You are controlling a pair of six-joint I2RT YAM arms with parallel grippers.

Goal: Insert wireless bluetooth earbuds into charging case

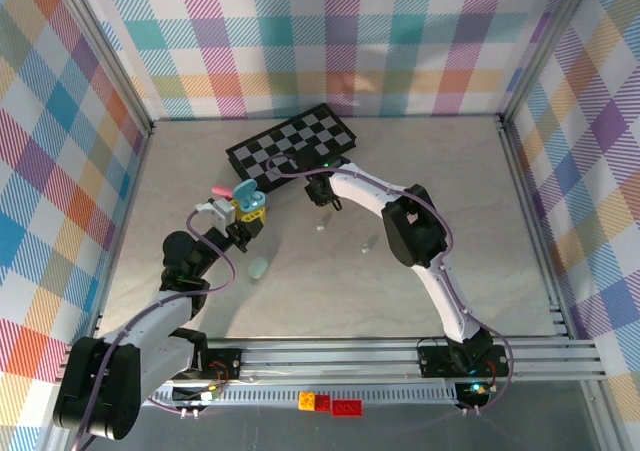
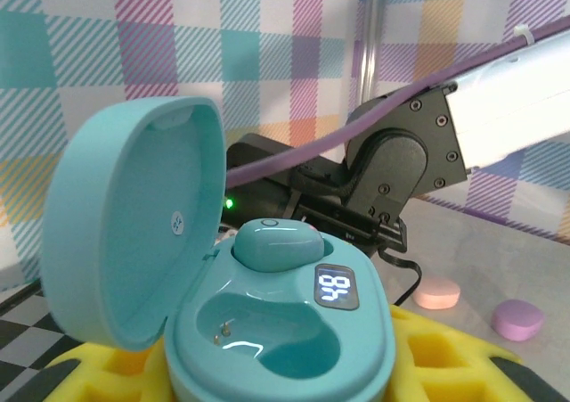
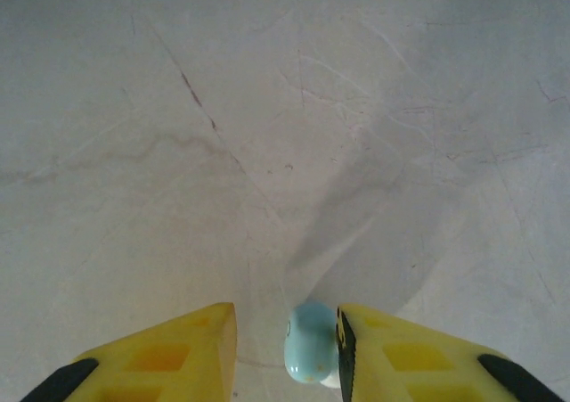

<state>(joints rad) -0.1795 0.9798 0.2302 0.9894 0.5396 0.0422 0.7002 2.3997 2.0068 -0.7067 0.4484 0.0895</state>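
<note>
A teal charging case (image 2: pixel 285 331) stands with its lid (image 2: pixel 125 215) swung open, and my left gripper (image 2: pixel 276 371) is shut on its base between yellow fingers (image 2: pixel 445 357). One teal earbud (image 2: pixel 274 242) sits in the far slot. The near slot (image 2: pixel 267 340) is empty, and the display reads 48. From above, that case (image 1: pixel 247 203) is held left of centre. My right gripper (image 3: pixel 287 348) is open just above the table, with a pale blue earbud (image 3: pixel 310 341) between its fingers, resting against the right finger (image 3: pixel 401 357). From above, the right gripper (image 1: pixel 322 209) points down near a small bud (image 1: pixel 322 225).
A folded chessboard (image 1: pixel 292 146) lies at the back. A small pale piece (image 1: pixel 370 241) and a pale green oval (image 1: pixel 258 268) lie on the table. A pink piece (image 2: pixel 438 291) and a purple piece (image 2: pixel 518 318) lie beyond the case. The right arm's wrist (image 2: pixel 392 161) is close behind it.
</note>
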